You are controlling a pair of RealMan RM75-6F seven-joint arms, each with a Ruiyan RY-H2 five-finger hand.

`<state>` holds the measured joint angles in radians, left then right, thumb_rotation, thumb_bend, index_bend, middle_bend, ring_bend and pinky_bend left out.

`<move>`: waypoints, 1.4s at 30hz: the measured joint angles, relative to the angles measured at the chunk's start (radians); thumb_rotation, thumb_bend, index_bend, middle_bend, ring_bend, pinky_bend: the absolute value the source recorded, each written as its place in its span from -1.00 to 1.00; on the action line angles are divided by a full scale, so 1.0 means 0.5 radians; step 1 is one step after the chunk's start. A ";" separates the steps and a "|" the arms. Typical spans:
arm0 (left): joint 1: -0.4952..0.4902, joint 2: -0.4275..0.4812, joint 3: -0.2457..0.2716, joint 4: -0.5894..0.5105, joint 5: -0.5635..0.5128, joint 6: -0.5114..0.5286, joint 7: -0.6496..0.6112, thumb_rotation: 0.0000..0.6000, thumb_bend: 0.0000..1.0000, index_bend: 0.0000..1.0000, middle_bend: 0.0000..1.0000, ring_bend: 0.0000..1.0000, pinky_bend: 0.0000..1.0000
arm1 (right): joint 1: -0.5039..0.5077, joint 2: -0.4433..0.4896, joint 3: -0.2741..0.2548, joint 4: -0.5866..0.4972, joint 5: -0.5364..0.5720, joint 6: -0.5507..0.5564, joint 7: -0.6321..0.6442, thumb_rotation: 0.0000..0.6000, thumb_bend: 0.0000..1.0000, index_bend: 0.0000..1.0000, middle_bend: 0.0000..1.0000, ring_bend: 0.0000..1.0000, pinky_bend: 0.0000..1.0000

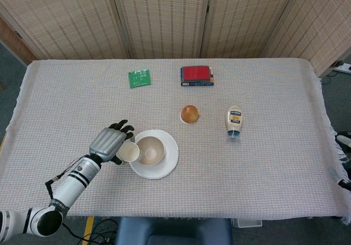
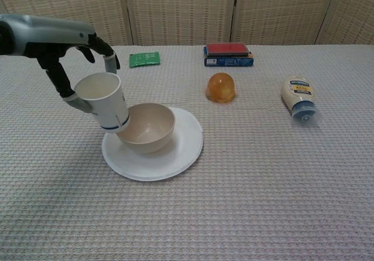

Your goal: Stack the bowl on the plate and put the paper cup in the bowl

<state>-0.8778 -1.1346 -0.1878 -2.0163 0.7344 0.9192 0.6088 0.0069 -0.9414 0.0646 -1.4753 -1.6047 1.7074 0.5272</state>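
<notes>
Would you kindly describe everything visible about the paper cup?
The paper cup is white with a dark blue band near its base, looks empty, and has its mouth open upward. It is tilted, held off the table by the left hand, beside the bowl's left rim; whether it touches the bowl is unclear.

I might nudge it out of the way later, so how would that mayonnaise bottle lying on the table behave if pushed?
The mayonnaise bottle lies on its side on the table cloth, so it would probably roll if pushed sideways. Its rounded body tapers toward the cap, so it may curve rather than roll straight. The textured cloth likely slows it somewhat.
</notes>
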 measured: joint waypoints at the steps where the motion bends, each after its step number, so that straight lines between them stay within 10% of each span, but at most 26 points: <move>1: -0.018 -0.010 -0.001 0.014 -0.005 -0.018 -0.005 1.00 -0.63 -0.05 -0.58 -0.98 -0.61 | 0.002 0.001 0.001 0.000 0.001 -0.005 0.004 1.00 -0.43 -0.66 -0.99 -1.00 -1.00; 42: -0.277 -0.456 0.069 0.806 0.505 -0.452 -0.684 1.00 -0.63 -0.05 -0.58 -0.98 -0.61 | -0.070 0.070 -0.002 -0.108 0.063 -0.045 -0.097 1.00 -0.43 -0.65 -0.99 -1.00 -1.00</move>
<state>-1.0161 -1.3625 -0.1534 -1.6134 0.9872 0.6931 0.2666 -0.0283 -0.9062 0.0638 -1.5292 -1.5734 1.6847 0.4788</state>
